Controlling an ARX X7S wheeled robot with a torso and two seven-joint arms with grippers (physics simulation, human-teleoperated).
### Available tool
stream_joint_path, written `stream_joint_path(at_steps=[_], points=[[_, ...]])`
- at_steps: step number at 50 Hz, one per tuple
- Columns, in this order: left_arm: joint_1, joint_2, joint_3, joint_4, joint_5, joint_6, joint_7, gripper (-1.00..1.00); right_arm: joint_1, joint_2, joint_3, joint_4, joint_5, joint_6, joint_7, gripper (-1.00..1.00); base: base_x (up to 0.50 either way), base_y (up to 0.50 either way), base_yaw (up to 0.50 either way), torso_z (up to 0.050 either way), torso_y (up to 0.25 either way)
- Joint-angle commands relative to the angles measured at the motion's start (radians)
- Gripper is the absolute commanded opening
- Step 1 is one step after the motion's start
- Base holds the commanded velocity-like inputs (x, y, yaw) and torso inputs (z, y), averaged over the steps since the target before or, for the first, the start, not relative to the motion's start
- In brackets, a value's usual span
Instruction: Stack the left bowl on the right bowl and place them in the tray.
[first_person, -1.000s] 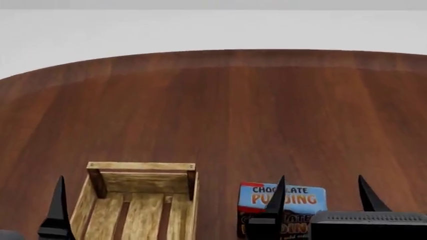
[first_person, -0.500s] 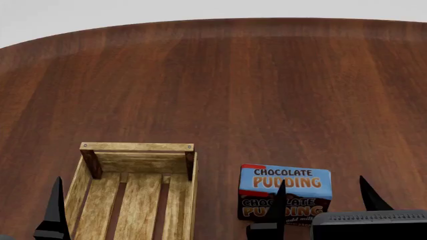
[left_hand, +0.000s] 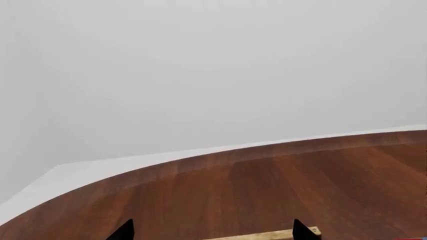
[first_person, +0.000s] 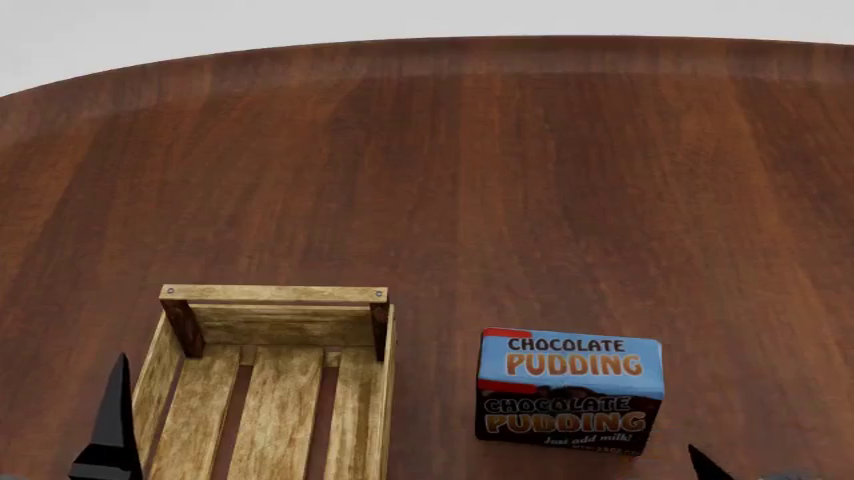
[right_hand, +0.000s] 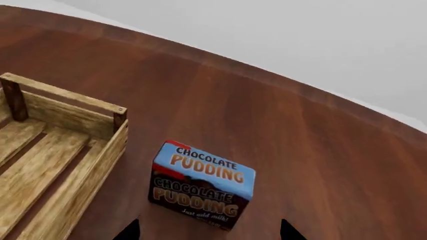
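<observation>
No bowl shows in any view. The tray (first_person: 274, 295) is a light wooden crate with a slatted bottom, at the near left of the table and empty. It also shows in the right wrist view (right_hand: 67, 116), and its top edge shows in the left wrist view (left_hand: 263, 235). My left gripper (left_hand: 212, 232) is open and empty, its tips wide apart, short of the tray's far wall; one fingertip (first_person: 114, 430) shows left of the tray. My right gripper (right_hand: 208, 231) is open and empty, just short of the pudding box; one fingertip (first_person: 705, 466) shows at the bottom edge.
A blue-and-brown chocolate pudding box (first_person: 570, 390) stands right of the tray, with a gap between them; it also shows in the right wrist view (right_hand: 203, 182). The round dark wooden table (first_person: 467, 180) stretches away behind both, with a pale floor past its edge.
The head view first tilted down, showing more of the tray and box. Since then my right gripper has dropped almost out of the head view; the left one sank slightly.
</observation>
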Motion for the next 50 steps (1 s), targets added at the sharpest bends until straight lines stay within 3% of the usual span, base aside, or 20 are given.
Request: stream_joint_path(at_steps=[1,10,22,34,50], points=[[-0.002,-0.004,0.006,0.007,-0.006,-0.003,-0.006,1.00,-0.005,0.066,-0.059,0.013,0.164,0.011,0.082,1.00,0.00,0.00,0.00,0.000,0.000],[0.000,-0.008,0.015,-0.004,-0.002,0.009,-0.012,1.00,0.009,0.102,-0.079,0.018,0.270,0.017,0.133,1.00,0.00,0.00,0.00,0.000,0.000],[-0.004,-0.013,0.024,-0.005,-0.005,0.005,-0.018,1.00,0.140,0.218,-0.196,-0.001,0.666,-0.025,0.422,1.00,0.00,0.00,0.00,0.000,0.000],[-0.028,-0.014,0.025,-0.006,-0.014,-0.013,-0.023,1.00,0.168,0.213,-0.183,-0.008,0.951,0.010,0.652,1.00,0.00,0.00,0.00,0.000,0.000],[-0.026,-0.018,0.035,-0.022,-0.017,0.007,-0.029,1.00,0.188,0.238,-0.303,-0.009,0.980,-0.033,0.679,1.00,0.00,0.00,0.00,0.000,0.000]])
